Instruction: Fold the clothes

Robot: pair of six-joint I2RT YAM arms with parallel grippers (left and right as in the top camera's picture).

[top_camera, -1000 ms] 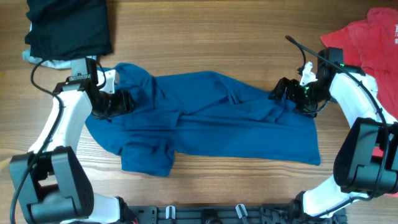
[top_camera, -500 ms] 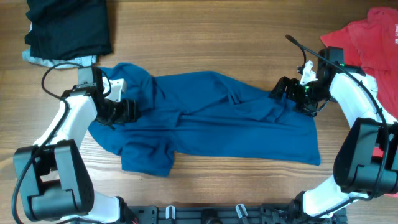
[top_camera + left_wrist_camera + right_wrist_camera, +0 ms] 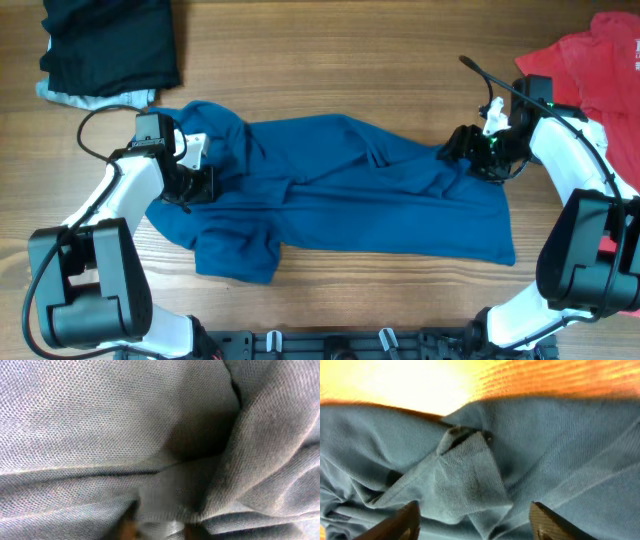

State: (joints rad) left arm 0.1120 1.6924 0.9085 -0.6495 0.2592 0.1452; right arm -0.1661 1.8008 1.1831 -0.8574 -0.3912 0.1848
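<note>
We can't read the left gripper (image 3: 203,183) from above. Its fingertips are buried in the blue shirt (image 3: 340,190), and its own wrist camera gives us nothing but close, soft-focus weave, so whether the jaws grip is impossible to tell. The right gripper (image 3: 475,521) has its fingers (image 3: 402,521) clipped by the bottom edge of its wrist view. The red T-shirt (image 3: 598,65) runs off the right edge and the black piece (image 3: 110,40) off the top — the pale-blue piece (image 3: 60,95) barely peeks out beneath it.
</note>
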